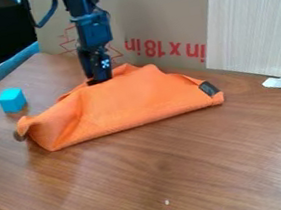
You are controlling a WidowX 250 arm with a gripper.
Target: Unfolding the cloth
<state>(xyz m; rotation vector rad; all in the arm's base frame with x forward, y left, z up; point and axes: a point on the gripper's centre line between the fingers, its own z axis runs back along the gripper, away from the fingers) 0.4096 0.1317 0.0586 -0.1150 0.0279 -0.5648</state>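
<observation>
Centrally, an orange cloth lies folded and rumpled on a brown worktop. The black end effector points down at its back edge; I cannot tell how open it is or whether it grips fabric. Nearby sits a blue cube.

Matt orange cloth; glossy wood table; brown cardboard.

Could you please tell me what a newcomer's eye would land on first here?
Probably the bright orange cloth, spread in rumpled folds across the middle of the wooden table. Next might come the black gripper at its far edge, then the small blue cube to the left of the cloth.
</observation>
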